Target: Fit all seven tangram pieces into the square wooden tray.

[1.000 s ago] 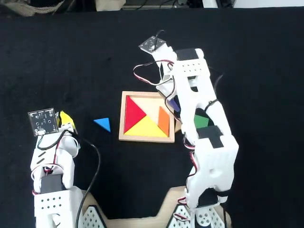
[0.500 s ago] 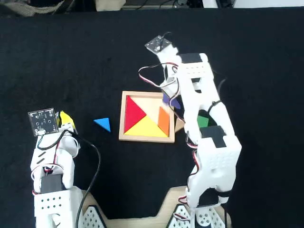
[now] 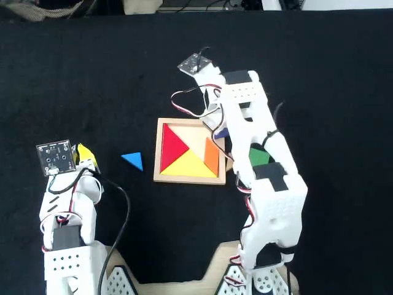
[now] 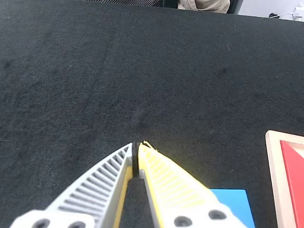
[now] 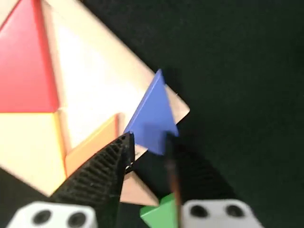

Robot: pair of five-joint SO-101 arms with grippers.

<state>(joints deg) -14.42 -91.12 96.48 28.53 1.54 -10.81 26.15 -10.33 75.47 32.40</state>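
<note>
The right gripper (image 5: 147, 140) was opening around the violet triangle (image 5: 153, 114), one finger on each side of its wide end, with the point facing away from the wrist. The triangle was over the tray (image 3: 157, 153) at the corner at about 2 o'clock, partly above the rim and partly above the bare wooden floor. I cannot tell whether it touched the rim.

In the tray lay the red triangle (image 3: 172, 147) at 9 o'clock, the yellow triangle (image 3: 191, 166) at 6 o'clock and the orange piece (image 3: 212, 157) at 3 o'clock. The field at 12 o'clock was free. The blue triangle (image 3: 133, 160) lay on the black cloth at 9 o'clock from the tray, near but apart. The green piece (image 3: 261, 157) lay at 3 o'clock from the tray, half under the right arm.

The left gripper (image 4: 137, 146) stood at 9 o'clock from the blue triangle, its fingers pressed together with nothing between them.

The pieces looked like flat painted wood, so I judge them light, stiff and rather smooth. Such a thin piece could easily turn or slip between the fingers. The best hold is probably across two edges near the middle, with the piece kept level so that a corner does not catch on the rim.

I could read no brand, label or writing on the tray or the pieces.
</note>
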